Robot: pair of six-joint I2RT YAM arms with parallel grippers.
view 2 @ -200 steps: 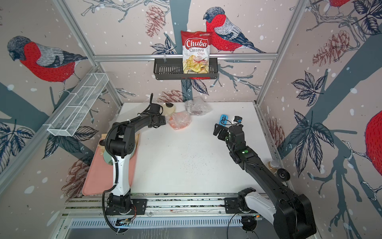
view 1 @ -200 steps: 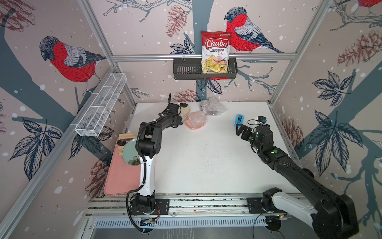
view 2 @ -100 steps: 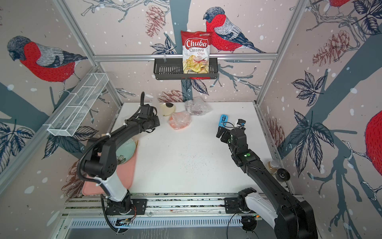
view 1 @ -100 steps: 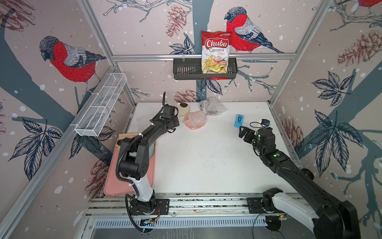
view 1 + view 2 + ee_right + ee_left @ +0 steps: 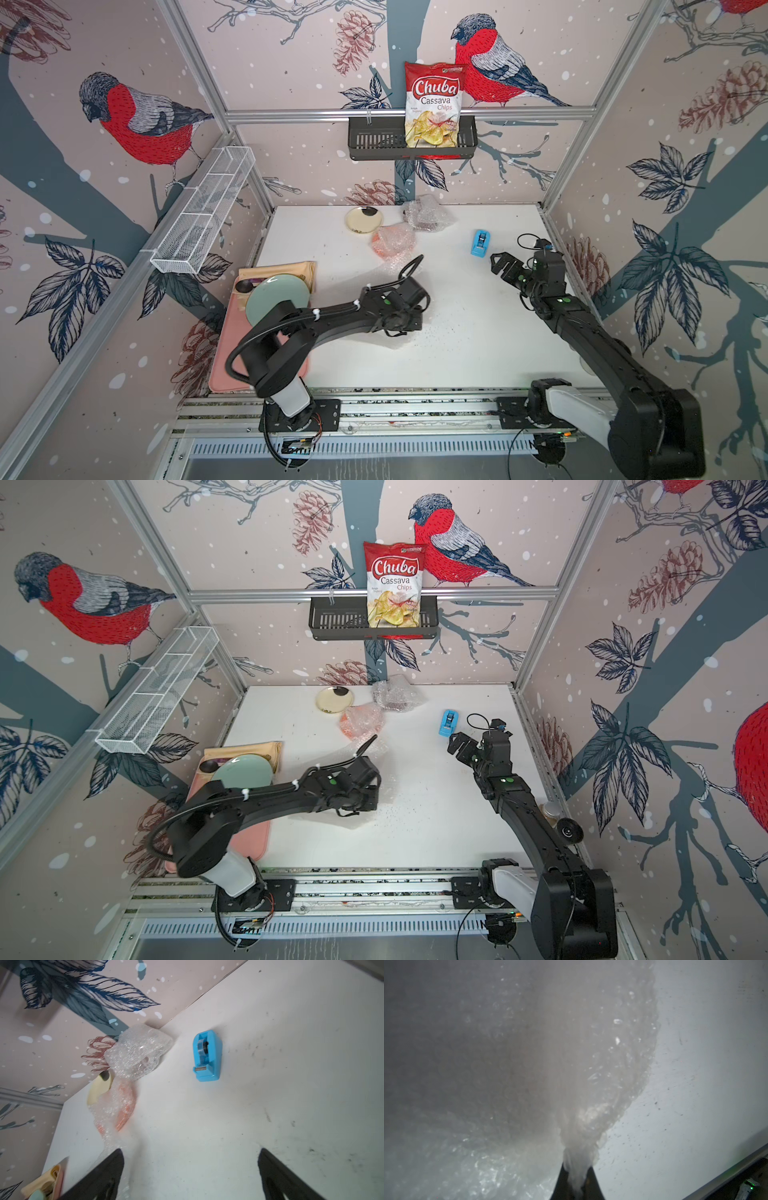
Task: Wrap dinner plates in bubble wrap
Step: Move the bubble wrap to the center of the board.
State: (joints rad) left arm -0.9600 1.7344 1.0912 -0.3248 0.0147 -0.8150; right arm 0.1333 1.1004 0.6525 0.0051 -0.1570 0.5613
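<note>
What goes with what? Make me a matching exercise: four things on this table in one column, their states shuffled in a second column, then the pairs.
Things
1. cream plate
2. orange plate
3. loose bubble wrap sheet
4. tape dispenser

States
A. pinched between the left fingers
B. blue, alone on the white table
C. bare, no wrap on it
D. bundled in crinkled bubble wrap

Pairs: 1-C, 2-D, 3-A, 4-B
</note>
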